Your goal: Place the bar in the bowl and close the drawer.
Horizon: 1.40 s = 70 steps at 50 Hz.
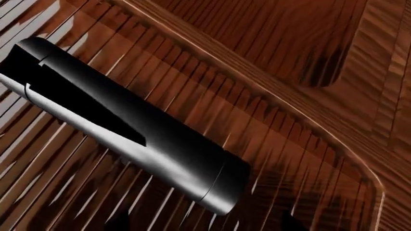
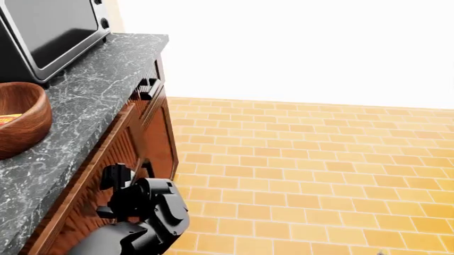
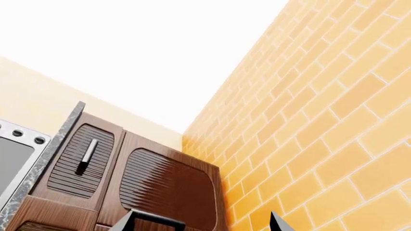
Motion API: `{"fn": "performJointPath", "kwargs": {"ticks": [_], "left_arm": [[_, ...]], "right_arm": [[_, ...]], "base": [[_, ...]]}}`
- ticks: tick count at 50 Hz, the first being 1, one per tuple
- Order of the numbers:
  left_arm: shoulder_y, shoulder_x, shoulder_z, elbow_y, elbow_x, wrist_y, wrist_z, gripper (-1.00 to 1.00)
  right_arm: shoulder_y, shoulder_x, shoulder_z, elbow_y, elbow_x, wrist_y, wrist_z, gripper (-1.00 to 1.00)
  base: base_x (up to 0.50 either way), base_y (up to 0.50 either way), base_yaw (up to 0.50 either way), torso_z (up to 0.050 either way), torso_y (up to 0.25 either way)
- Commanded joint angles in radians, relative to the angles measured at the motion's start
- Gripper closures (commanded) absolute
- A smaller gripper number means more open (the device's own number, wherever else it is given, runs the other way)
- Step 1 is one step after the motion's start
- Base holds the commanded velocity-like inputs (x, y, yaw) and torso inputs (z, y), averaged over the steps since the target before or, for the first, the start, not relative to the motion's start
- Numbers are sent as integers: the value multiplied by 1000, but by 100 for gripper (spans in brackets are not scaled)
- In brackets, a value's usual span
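While the left pincer (image 2: 120,178) meets the drawer (image 2: 106,175), its opening stays hidden

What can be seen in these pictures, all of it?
bowl: one, reddish-brown wood, on the counter at the head view's left edge; something orange shows inside.
countertop: one, dark grey marble, along the left.
toaster oven: one, silver and black, at the counter's far end.
drawer front: one, ribbed dark wood, filling the left wrist view.
drawer handle: one, silver bar, close to the left wrist camera.
cabinet fronts: brown, ribbed panels, in the right wrist view.
floor: orange-yellow tiles.
left arm: black, against the cabinet front below the counter; its end effector is hidden.
right end effector: only dark fingertips show, apart.
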Motion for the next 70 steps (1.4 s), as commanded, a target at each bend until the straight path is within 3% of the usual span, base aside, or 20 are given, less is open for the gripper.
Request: {"fn": "performJointPath", "kwargs": {"ticks": [1,13,22,30,70], "left_arm": [[-4,0,47,-107,-30,66,-65,-100],[-5,0,102,-153,-93,159,-112,-100],[-33,-4,430,-154,-444,238,-179,-100],[-39,-14,549,-154,-560,305,-212,-100],[-26,-96,603,-154,-606,291,-169,-100]], "right_arm": [[-6,13,14,-53,-17,-45,9,-100],[-20,25,29,-93,-28,-78,10,-100],[-26,29,37,-116,-40,-100,13,-100],[-28,37,45,-148,-50,-127,19,-100],[-44,45,78,-194,-89,-173,41,-100]], "base": [[0,0,0,0,10],[0,0,0,0,0],[0,0,0,0,0],[0,0,0,0,0],[0,0,0,0,0]]}}
